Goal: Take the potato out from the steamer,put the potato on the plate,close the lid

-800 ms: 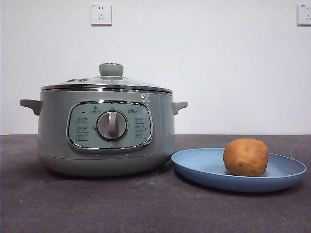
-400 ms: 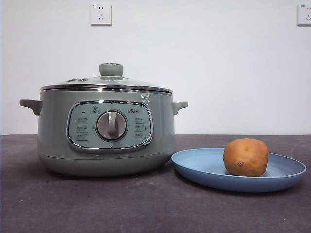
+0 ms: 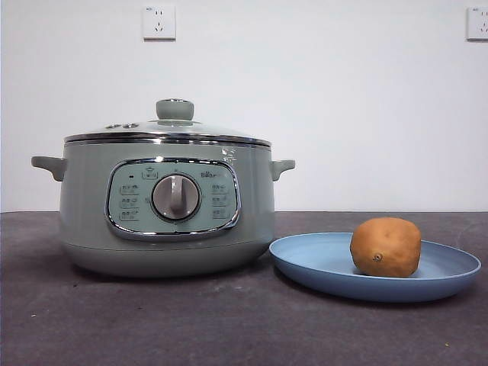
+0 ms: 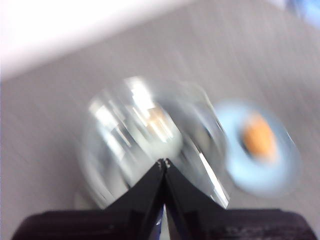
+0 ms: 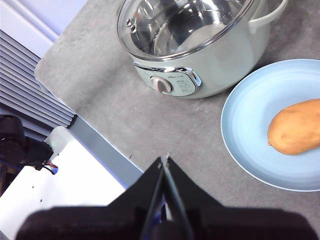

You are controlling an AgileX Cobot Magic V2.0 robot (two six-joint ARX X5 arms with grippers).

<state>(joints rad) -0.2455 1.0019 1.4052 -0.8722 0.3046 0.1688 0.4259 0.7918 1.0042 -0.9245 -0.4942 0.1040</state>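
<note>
Resting on the blue plate (image 3: 320, 263), the tan potato (image 3: 385, 246) shows a dark eye; both grippers clenched, empty.

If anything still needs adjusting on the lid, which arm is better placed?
Left, probably. Its shut gripper hangs above the lid, which already sits on the steamer. The right gripper, also shut, is off beside the plate holding the potato.
</note>
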